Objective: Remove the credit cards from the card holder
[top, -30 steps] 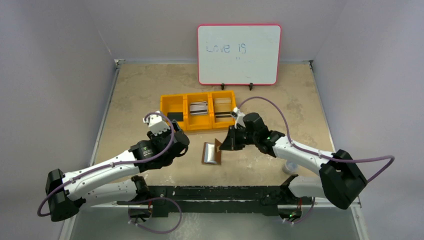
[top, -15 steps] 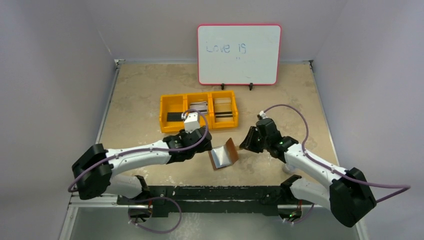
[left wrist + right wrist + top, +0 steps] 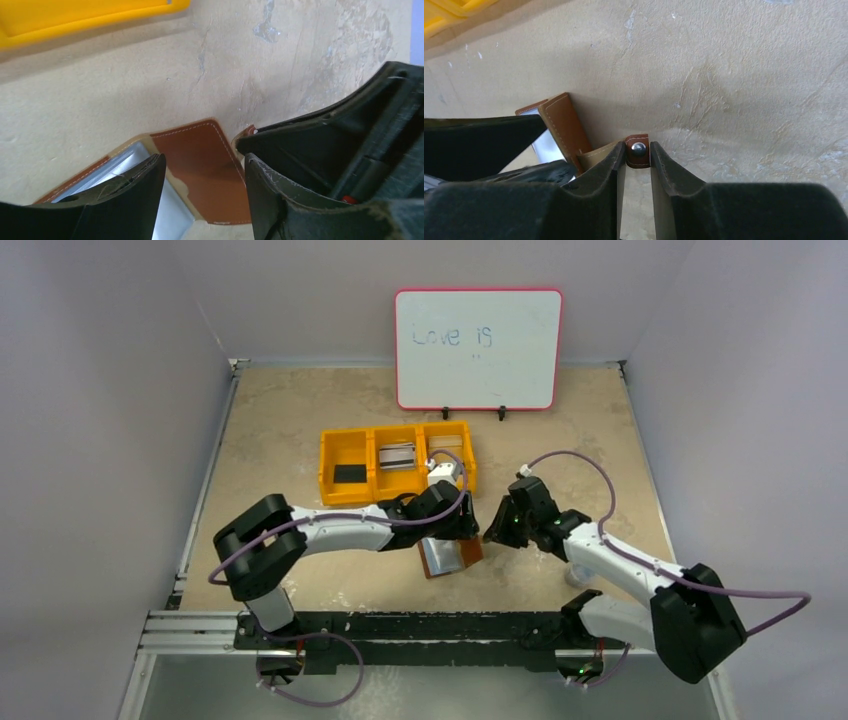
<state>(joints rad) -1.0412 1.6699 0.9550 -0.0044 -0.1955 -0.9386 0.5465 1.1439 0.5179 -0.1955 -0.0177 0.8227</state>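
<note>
The card holder (image 3: pixel 450 556), a brown leather wallet, lies open on the table with a pale clear sleeve (image 3: pixel 127 162) showing; I cannot tell if a card is in it. My left gripper (image 3: pixel 462 530) is open right over it, its jaws astride the brown flap (image 3: pixel 200 160). My right gripper (image 3: pixel 492 532) is at the wallet's right edge, its jaws slightly open around the snap tab (image 3: pixel 638 151). Credit cards lie in the yellow bin (image 3: pixel 324 462): a black one (image 3: pixel 349 473), grey-white ones (image 3: pixel 397 455) and beige ones (image 3: pixel 446 446).
A whiteboard (image 3: pixel 477 348) stands at the back of the table. A small clear object (image 3: pixel 580 573) sits beside the right arm. The two grippers are almost touching over the wallet; the right one (image 3: pixel 350 140) fills the right of the left wrist view.
My left arm has swung right, from beside the bin to over the wallet. The wallet slid right and now lies flatter. My right gripper stayed at the wallet's right edge.
</note>
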